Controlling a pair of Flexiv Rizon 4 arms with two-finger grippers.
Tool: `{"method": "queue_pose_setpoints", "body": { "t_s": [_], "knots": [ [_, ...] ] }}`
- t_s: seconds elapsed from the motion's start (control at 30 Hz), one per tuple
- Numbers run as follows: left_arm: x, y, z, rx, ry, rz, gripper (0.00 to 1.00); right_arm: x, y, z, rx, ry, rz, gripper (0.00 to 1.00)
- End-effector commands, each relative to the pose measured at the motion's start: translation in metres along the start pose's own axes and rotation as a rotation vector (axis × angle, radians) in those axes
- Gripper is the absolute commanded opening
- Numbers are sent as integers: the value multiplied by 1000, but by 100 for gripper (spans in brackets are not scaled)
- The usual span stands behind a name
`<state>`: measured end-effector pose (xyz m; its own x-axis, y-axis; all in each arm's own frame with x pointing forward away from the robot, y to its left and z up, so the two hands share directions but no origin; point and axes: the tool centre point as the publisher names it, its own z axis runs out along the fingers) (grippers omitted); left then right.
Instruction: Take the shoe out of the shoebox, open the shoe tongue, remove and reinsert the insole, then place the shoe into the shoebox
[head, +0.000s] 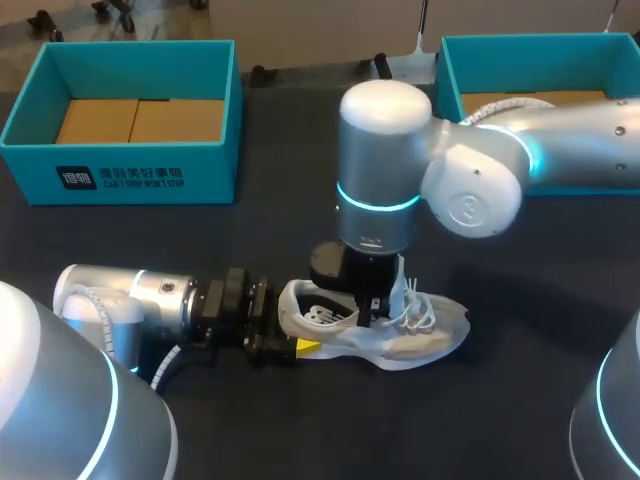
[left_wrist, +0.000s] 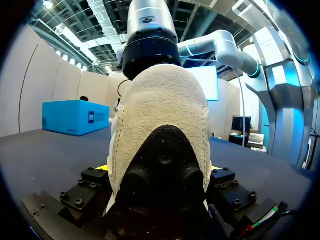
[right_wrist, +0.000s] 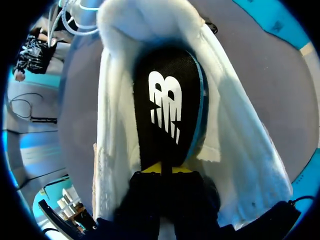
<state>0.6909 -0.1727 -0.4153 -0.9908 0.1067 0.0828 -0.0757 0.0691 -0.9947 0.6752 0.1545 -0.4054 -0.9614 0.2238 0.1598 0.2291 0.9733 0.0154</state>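
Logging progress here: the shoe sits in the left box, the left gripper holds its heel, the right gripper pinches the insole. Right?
No: the shoe lies on the table, not in the left box, as the head view shows. The left gripper holds its heel; the right gripper pinches the insole.

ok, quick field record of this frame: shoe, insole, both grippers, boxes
sneaker: white, on the table, outside both boxes, toe toward my right
left gripper: level with the table, shut on the sneaker's heel from both sides
insole: black with a white logo, lying inside the sneaker
right gripper: reaches down into the sneaker's opening, yellow tips pinched on the insole's near edge
left shoebox: teal, open, far left, no shoe inside
right shoebox: teal, open, far right, partly behind the right arm
stage: shoe is out, insole step likely under way
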Motion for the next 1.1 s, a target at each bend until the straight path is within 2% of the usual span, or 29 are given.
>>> {"method": "queue_pose_setpoints", "body": {
  "t_s": [0.03,0.4,0.67,0.9,1.1],
  "knots": [
    [-1,0,1,2,-5,-1,0,13,-18,-17,-108,-48,1,0],
    [-1,0,1,2,-5,-1,0,6,-22,-40,-315,-104,-63,0],
    [-1,0,1,2,-5,-1,0,1,-26,-48,-396,-115,-106,0],
    [-1,0,1,2,-5,-1,0,5,1,-67,-350,-132,-225,0],
    [-1,0,1,2,-5,-1,0,8,18,-73,-301,-111,-307,0]
  ]
}}
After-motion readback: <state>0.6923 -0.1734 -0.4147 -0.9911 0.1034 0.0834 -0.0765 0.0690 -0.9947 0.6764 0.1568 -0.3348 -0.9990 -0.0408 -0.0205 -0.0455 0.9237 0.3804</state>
